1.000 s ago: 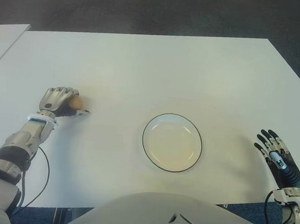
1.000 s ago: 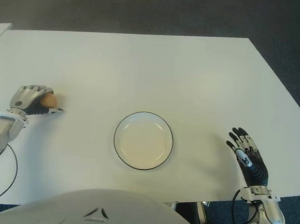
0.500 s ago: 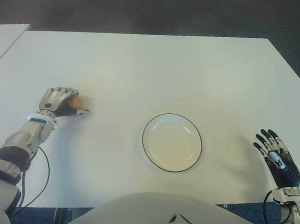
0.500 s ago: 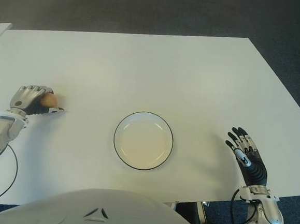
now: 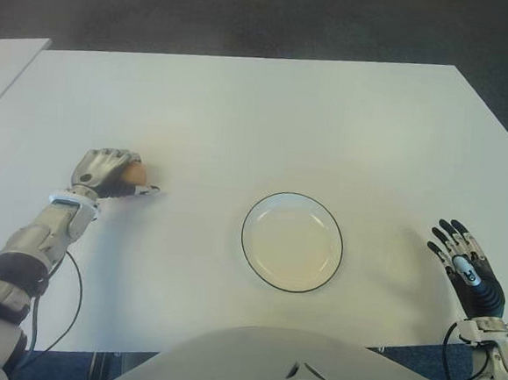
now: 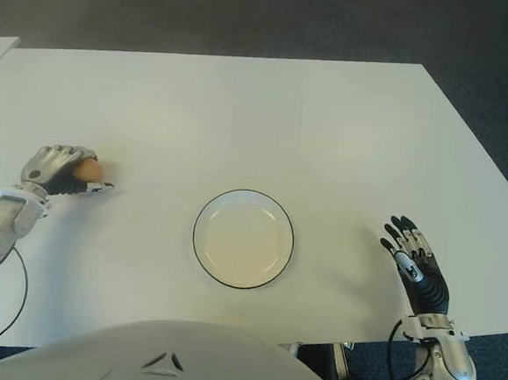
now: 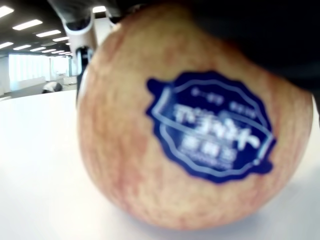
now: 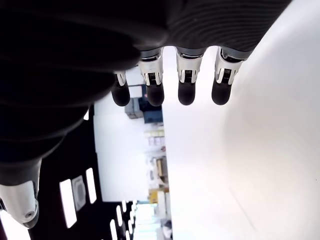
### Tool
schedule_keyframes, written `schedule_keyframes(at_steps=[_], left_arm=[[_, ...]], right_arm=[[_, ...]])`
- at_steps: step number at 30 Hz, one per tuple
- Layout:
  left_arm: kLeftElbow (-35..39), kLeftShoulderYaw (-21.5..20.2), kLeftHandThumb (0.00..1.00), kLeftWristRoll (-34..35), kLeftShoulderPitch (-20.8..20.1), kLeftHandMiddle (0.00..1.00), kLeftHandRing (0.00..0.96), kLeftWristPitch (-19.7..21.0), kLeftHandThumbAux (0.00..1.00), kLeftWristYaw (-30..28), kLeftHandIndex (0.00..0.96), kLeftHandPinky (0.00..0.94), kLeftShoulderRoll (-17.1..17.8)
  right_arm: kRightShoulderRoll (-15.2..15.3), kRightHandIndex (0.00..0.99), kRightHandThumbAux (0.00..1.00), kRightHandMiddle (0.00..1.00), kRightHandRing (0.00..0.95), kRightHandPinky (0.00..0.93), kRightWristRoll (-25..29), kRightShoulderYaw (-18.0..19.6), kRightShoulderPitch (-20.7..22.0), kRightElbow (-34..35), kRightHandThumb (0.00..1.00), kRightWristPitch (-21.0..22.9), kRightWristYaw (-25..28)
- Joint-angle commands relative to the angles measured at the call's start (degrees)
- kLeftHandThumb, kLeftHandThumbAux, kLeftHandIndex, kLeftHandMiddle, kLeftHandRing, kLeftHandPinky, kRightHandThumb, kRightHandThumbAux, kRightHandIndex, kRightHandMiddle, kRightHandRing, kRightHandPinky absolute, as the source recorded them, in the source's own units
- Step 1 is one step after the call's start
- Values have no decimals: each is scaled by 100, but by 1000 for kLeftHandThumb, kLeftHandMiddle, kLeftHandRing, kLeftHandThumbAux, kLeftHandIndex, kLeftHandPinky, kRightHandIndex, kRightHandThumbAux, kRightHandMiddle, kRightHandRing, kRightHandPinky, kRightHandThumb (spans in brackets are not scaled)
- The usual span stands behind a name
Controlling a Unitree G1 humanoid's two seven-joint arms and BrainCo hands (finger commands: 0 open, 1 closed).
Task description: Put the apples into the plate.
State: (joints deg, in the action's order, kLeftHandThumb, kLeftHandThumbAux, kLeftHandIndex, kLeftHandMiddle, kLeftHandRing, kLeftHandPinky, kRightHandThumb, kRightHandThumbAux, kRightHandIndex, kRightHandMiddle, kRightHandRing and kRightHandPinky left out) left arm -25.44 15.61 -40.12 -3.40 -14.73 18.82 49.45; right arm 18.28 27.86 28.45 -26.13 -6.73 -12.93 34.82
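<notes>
Now, in the eye views, the left robot hand is curled over the apple and has slid slightly toward the empty plate across the white surface, so the carry seems underway. Its wrist view shows the apple's blue sticker, the fruit apparently touching the surface. The right robot hand shows well right of the plate, fingers spread, holding nothing.

Pale yellow-pink streaked round apple with a dark blue sticker, white lettering. Round white plate, thin black rim. Plain white table. Dark grey carpet floor. Silver-grey left robot hand; black-and-silver right robot hand.
</notes>
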Motion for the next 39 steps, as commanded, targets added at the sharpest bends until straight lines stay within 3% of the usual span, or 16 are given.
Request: schedule_keyframes(at_steps=[1,7,11,19,26,39], left_arm=[[1314,-721,749,321,317,846,835,259,699,-589,442,773,338],[2531,-1668,750,596,414,872,854,300,699,-1251,441,791,692],[2831,-1892,751,498,315,883,863,398,699,-1489,441,802,656],[3475,-2046,754,333,352,895,869,816,697,-1908,441,820,429],[3517,-2012,748,171,234,960,900,751,699,-2141,439,860,366],[3540,-1990,745,-147,242,974,911,511,699,-2146,439,869,324]], right_arm=[[-137,32,556,51,39,65,-129,-144,41,-25,75,-67,-52],[-169,27,554,50,33,57,-110,-236,135,-115,69,17,-19],[-209,27,551,51,30,53,-164,-320,212,-186,80,-8,-58],[-244,29,546,50,23,40,-273,-437,330,-401,95,-87,-94],[-260,31,540,50,23,33,-311,-519,357,-349,108,-62,-186],[-215,45,528,58,32,50,-269,-579,502,-493,134,-7,-191]])
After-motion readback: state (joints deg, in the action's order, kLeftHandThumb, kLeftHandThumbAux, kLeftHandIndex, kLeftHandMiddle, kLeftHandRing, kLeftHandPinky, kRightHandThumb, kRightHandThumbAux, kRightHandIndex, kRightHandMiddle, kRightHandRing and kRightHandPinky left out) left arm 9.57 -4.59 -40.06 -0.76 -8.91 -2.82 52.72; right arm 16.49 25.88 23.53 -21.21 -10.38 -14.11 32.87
